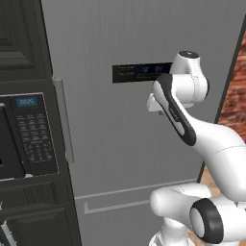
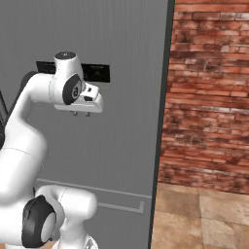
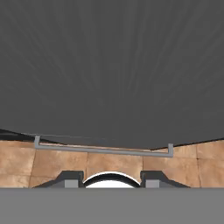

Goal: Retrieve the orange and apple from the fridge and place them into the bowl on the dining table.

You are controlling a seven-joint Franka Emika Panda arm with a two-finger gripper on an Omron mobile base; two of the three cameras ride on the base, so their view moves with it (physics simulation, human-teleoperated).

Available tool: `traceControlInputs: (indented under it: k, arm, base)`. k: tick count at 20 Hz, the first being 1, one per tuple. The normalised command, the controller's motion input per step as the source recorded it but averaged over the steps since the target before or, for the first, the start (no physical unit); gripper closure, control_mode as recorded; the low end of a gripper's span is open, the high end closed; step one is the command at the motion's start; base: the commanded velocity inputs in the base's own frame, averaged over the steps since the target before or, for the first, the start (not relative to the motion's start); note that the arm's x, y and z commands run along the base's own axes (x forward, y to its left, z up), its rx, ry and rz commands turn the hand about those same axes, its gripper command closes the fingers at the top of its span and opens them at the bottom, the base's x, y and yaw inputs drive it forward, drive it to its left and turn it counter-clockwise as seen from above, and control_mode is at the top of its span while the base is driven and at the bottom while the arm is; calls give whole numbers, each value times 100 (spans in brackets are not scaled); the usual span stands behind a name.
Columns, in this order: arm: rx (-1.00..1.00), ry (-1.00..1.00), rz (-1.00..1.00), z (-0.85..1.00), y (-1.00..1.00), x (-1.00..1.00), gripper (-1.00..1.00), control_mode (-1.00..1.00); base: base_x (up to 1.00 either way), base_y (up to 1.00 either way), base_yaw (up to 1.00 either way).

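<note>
Closest in, the white arm rises from the base, and its gripper (image 2: 80,115) hangs just in front of the fridge (image 1: 125,144), level with the lower edge of the black display panel (image 1: 141,73). The hand points down along the door face, two small tips showing under the palm in the right base view. In the hand view the fingertips (image 3: 70,179) sit as two dark blocks at the bottom with a gap between them, nothing caught there; the jaws stand open, empty.

Behind the hand, one fridge, door shut, tall and upright, its long axis vertical. One long vertical handle (image 1: 63,120) runs down its left edge (seen in the left base view), and one horizontal bar handle (image 1: 115,205) lies across the lower drawer below a seam. That same bar (image 3: 103,149) crosses the hand view with tan floor tiles (image 3: 57,164) beyond it.

To the fridge's left, one black microwave (image 1: 26,137) sits built into dark cabinets (image 1: 24,43), keypad and a small blue display facing out. To the fridge's right, a red brick wall (image 2: 209,92) drops to the tiled floor.
</note>
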Motion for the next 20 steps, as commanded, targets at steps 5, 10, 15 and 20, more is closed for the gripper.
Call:
traceControlInputs:
  k: [5, 10, 15, 20]
  arm:
    - [0, -3, 0, -5, 0, -31, -100, -100]
    - [0, -17, 0, -16, -1, -60, -100, -100]
    - [0, -24, 0, -20, 0, -24, -100, -100]
    - [0, -24, 0, -21, 0, -3, -100, -100]
  base:
    - [0, 0, 0]
    - [0, 0, 0]
    - [0, 0, 0]
    - [0, 0, 0]
